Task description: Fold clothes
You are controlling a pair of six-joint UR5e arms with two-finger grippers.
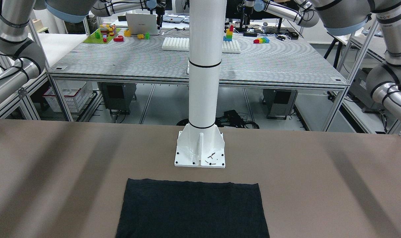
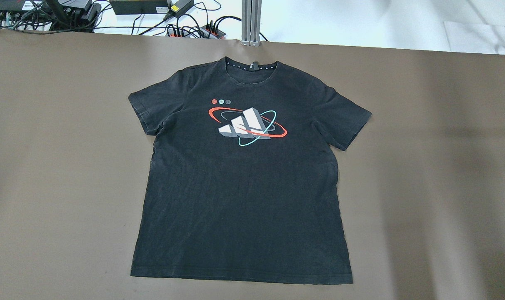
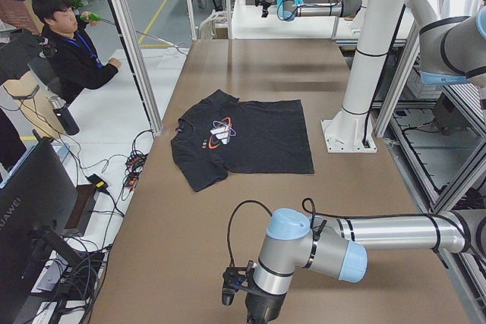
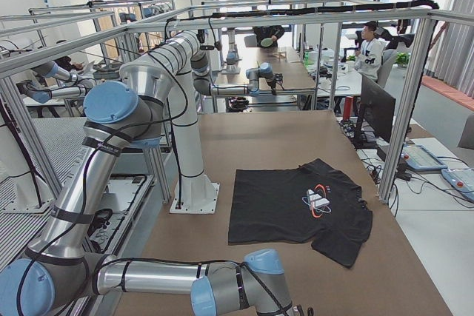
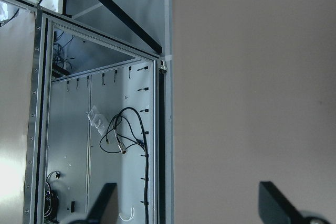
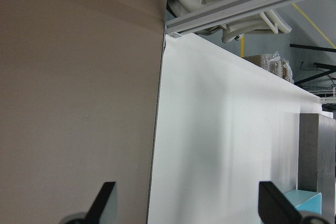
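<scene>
The clothes are one black T-shirt (image 2: pixel 240 200) lying flat and face up in the middle of the brown table (image 2: pixel 48 166), both sleeves spread out. Its chest carries a white, red and teal logo (image 2: pixel 246 125). The collar points away from the robot and the hem (image 1: pixel 190 185) lies near the pedestal. Neither gripper touches the shirt. My left gripper (image 5: pixel 189 203) is open over the table's left end, looking down past the edge. My right gripper (image 6: pixel 189 203) is open over the table's right end, with nothing between its fingers.
The robot's white pedestal base (image 1: pixel 200 148) is bolted to the table just behind the hem. A person (image 3: pixel 68 43) sits beyond the far side of the table, and a monitor (image 3: pixel 30 210) stands near the table's left end. Bare brown table surrounds the shirt.
</scene>
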